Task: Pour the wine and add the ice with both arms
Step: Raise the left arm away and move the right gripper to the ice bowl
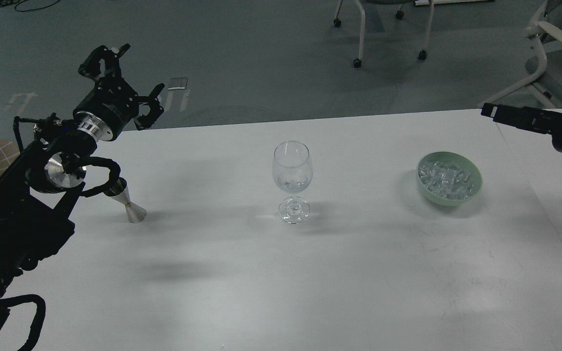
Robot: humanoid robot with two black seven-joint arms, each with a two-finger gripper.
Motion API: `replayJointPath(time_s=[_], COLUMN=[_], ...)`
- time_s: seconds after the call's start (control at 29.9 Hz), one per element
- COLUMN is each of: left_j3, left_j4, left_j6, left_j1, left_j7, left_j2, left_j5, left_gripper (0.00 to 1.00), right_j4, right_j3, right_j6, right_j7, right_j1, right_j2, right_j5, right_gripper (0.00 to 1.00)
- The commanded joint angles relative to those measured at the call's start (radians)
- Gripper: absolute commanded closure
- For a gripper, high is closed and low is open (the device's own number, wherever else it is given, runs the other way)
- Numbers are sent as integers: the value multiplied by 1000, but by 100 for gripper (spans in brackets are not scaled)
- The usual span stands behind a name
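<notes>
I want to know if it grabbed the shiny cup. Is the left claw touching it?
Apart. The head view shows the left gripper open and raised beyond the table's far edge, while the jigger stands alone on the table, well below it.

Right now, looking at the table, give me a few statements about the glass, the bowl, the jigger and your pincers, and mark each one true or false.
1. The stemmed glass stands upright between the jigger and the bowl. True.
2. The ice is piled in the glass. False: it sits in the pale green bowl.
3. The left pincer is open and holds nothing. True.
4. The jigger lies tipped over on the table. False: it stands upright, partly behind the left arm.
5. The right pincer is dipping into the bowl. False: it hangs apart from it, near the table's far right edge.
</notes>
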State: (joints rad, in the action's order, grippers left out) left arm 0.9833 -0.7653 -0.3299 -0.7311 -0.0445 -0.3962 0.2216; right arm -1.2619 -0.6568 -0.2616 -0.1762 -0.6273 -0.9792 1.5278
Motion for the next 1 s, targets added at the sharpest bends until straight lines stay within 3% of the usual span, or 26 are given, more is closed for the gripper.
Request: replayJointPath(time_s=[0.0, 0.33, 0.7, 0.84, 0.97], left_j3=[0, 0, 0, 0, 0], left_j4=[0, 0, 0, 0, 0], left_j6=[-3, -6, -5, -6, -6], left_j1=[1, 1, 1, 4, 10], left_j7=[0, 0, 0, 0, 0], left_j2=[0, 0, 2, 2, 0], left_j5=[1, 1, 1, 1, 2], left_gripper=[3, 3, 3, 3, 3], right_j4=[4, 111, 114, 134, 148], right_j3=[0, 0, 68, 72, 72], right_j6=[54, 70, 25, 27, 27], right_j7=[26, 110, 135, 153, 172], right_j1=[41, 41, 41, 38, 37], right_j2=[46, 260, 258, 263, 292], right_j5=[107, 140, 138, 138, 138], right_gripper=[2, 2, 2, 9, 23])
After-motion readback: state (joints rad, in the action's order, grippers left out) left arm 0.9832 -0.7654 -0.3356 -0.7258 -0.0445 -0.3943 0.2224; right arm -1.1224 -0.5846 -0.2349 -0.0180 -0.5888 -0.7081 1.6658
